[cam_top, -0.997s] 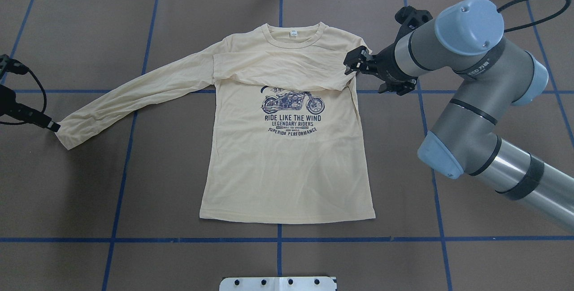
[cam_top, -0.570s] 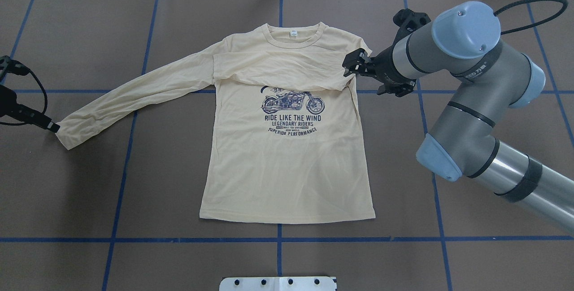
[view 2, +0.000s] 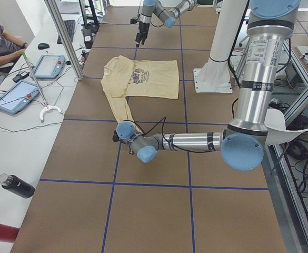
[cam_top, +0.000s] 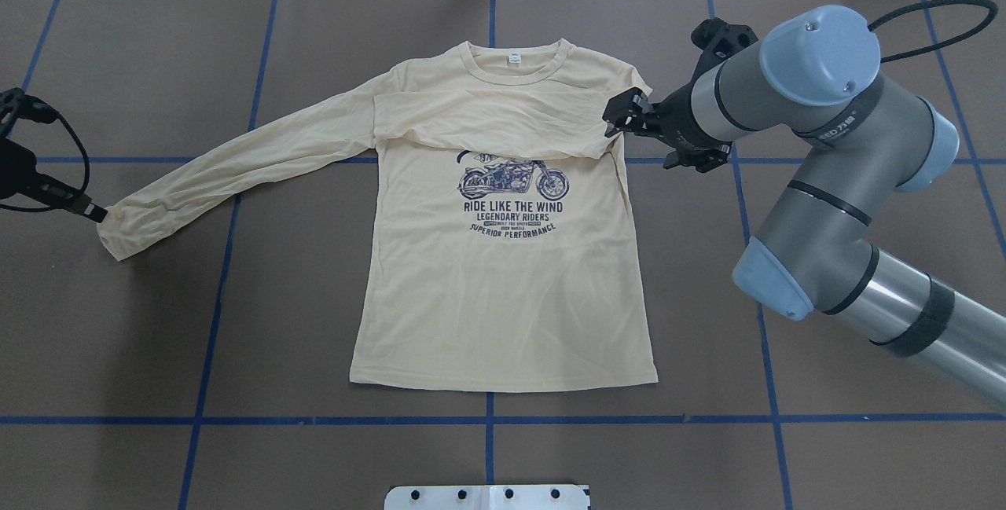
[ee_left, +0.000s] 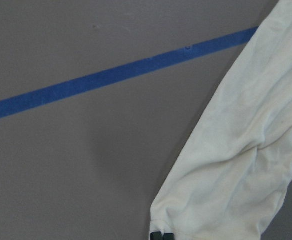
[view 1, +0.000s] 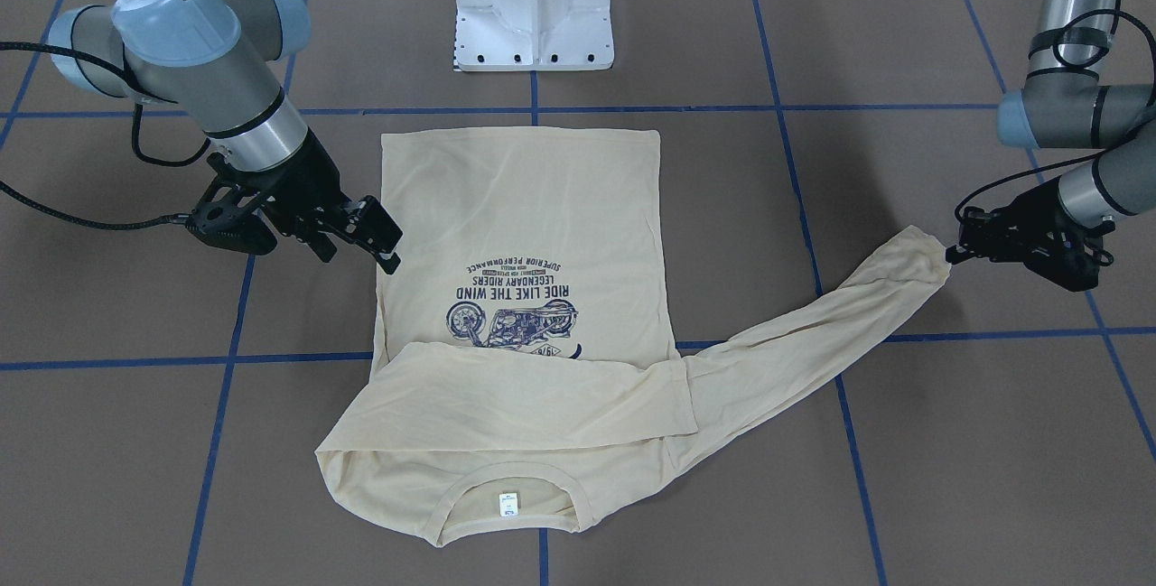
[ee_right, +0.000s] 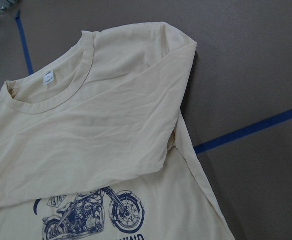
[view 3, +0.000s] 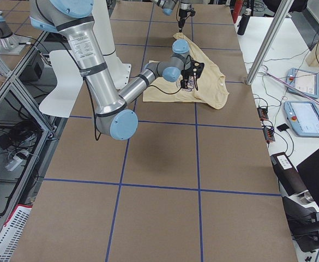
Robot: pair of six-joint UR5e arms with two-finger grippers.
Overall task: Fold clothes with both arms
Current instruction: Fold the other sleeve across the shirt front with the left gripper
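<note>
The cream-yellow long-sleeved shirt lies flat, print up, collar and white neck label at the far side. One sleeve is folded across the chest; the other stretches out towards my left gripper. My left gripper is shut on that sleeve's cuff, as the left wrist view and the front view show. My right gripper is open and empty, just beside the shirt's shoulder edge; in the front view it hovers at the shirt's side. The right wrist view shows the collar and folded sleeve.
The white pedestal base stands at the robot's side of the brown table, which is marked with blue tape lines. In the exterior left view, tablets and a dark bottle lie on a side bench.
My left gripper has shifted slightly and closed on the cuff, bunching the sleeve end. My right arm has turned a little, its gripper staying beside the shirt's shoulder.
</note>
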